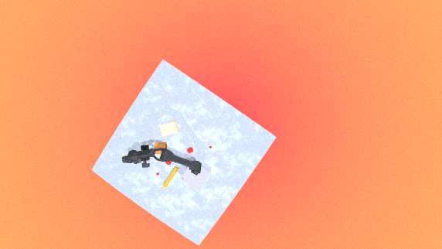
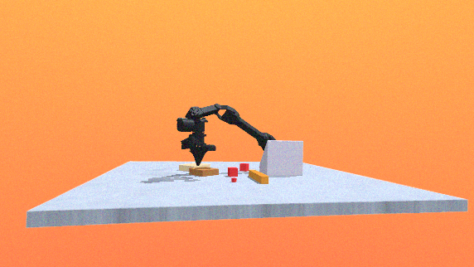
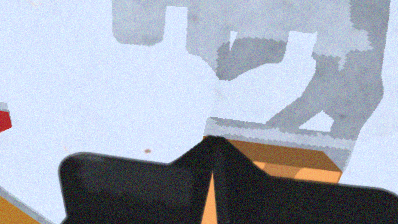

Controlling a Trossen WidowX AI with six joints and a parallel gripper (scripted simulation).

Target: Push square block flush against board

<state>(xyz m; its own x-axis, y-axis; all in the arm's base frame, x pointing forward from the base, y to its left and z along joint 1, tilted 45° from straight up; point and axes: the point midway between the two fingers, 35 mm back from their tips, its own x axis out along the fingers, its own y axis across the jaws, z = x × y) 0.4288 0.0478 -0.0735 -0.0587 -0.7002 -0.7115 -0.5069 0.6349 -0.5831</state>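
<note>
The pale table [image 1: 232, 135] [image 2: 249, 196] [image 3: 60, 75] leaves room between its lower-left edge and the yellow bar [image 1: 171, 178] [image 2: 258, 177] [image 3: 15, 212] in the top view. The black arm [image 1: 179, 158] [image 2: 249, 127] reaches leftward from the pale box [image 1: 197, 179] [image 2: 285, 158], which hides its foot in the exterior view; whether the box is hollow I cannot tell. The cream piece [image 1: 168, 128] [image 2: 186, 167] lies above the orange-brown piece [image 1: 161, 145] [image 2: 204, 172] [image 3: 322, 173] in the top view, apart from it (which is block and which board, I cannot say). The arm partly covers the orange-brown piece from above. At lower centre in the wrist view, the gripper [image 1: 145, 155] [image 2: 198, 164] [image 3: 215, 143] has its jaws clenched on nothing, tips beside that piece; contact is unclear. Two red cubes sit right of it in the exterior view (one smaller red bit nearer).
</note>
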